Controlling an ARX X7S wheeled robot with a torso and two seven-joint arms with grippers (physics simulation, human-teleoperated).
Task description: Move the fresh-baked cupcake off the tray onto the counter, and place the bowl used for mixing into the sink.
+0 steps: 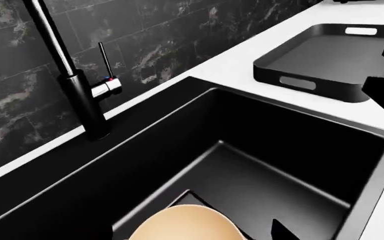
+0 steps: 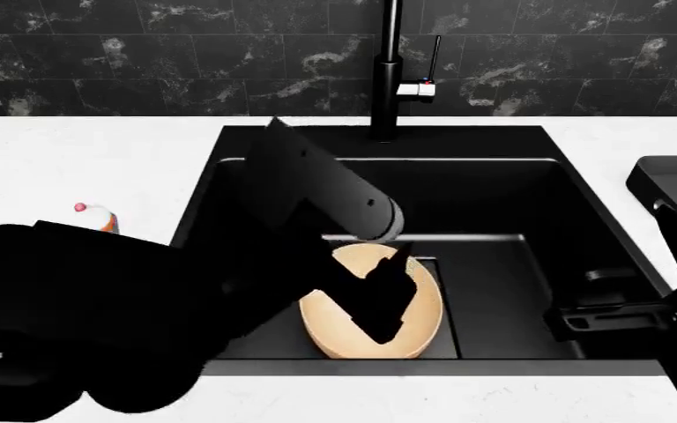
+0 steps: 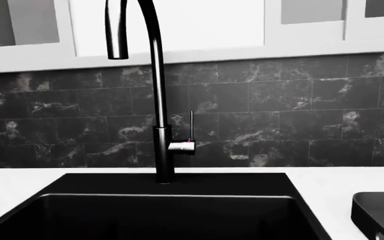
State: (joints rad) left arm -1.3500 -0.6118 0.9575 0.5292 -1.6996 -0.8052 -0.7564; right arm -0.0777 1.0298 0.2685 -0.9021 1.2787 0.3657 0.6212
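The pale tan bowl (image 2: 423, 310) lies in the black sink (image 2: 497, 198), near its front wall. My left gripper (image 2: 390, 300) hangs directly over the bowl (image 1: 182, 226) with its jaws spread wide; one fingertip (image 1: 282, 233) stands clear of the bowl's edge. The cupcake (image 2: 95, 217), showing white frosting and a red cherry, stands on the white counter (image 2: 68, 159) left of the sink, partly hidden by my left arm. The dark grey tray (image 1: 325, 60) rests on the counter right of the sink. My right gripper (image 2: 574, 304) hovers over the sink's right side, and its jaws are too dark to read.
A tall black tap (image 2: 386, 70) with a side lever (image 1: 106, 75) rises behind the sink. Dark marbled tiles (image 3: 299, 115) back the counter. My left arm (image 2: 92, 317) covers the front left counter. The tray's corner (image 3: 379, 212) shows right of the sink.
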